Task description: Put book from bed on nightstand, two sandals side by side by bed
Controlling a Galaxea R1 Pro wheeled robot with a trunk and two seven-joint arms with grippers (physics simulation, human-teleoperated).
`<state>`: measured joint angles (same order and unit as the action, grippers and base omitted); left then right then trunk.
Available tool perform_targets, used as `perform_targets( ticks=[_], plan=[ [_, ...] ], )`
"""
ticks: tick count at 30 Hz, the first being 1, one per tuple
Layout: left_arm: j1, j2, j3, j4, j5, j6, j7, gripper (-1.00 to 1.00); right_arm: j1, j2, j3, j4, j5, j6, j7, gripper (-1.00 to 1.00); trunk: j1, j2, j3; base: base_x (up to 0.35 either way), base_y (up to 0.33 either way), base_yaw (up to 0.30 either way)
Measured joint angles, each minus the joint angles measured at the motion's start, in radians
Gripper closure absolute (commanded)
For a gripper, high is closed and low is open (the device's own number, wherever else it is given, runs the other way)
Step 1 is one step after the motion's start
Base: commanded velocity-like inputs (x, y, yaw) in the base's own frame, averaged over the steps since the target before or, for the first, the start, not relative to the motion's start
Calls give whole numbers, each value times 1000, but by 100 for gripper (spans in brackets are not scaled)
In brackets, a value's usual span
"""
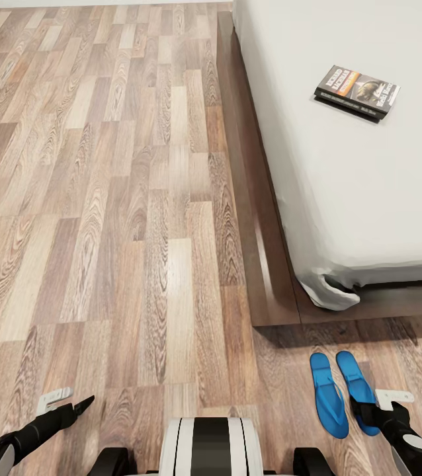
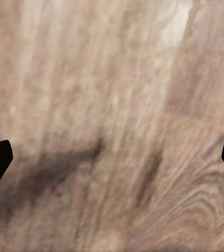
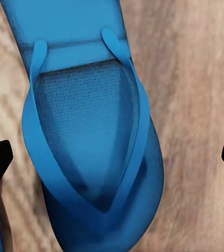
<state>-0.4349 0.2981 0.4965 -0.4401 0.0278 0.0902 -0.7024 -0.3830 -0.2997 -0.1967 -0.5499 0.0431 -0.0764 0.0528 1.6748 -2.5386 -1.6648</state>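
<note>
The right gripper (image 3: 112,157) hangs wide open and empty directly over one blue sandal (image 3: 91,136), its fingertips well apart to either side of the straps. The other sandal (image 1: 328,395) lies just beside the first, both on the floor (image 1: 105,198) near the bed (image 1: 264,264). The book (image 1: 356,92) rests on the mattress, far ahead of the gripper. Sandals look light, flexible and thin; pinching across a sole edge or the strap junction seems safest. The left gripper (image 2: 112,157) is open too, over bare floor.

Both arms (image 1: 32,433) hang low, jaws spread wide on each
</note>
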Motion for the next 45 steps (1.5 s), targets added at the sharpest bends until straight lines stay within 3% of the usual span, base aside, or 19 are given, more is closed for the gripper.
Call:
perform_targets(
  ticks=[45],
  plan=[
    [0,-12,0,0,0,0,0,-100,0,-1,-1,0,0,2,0,-100,-20,10,170,0,0,0]
  ],
)
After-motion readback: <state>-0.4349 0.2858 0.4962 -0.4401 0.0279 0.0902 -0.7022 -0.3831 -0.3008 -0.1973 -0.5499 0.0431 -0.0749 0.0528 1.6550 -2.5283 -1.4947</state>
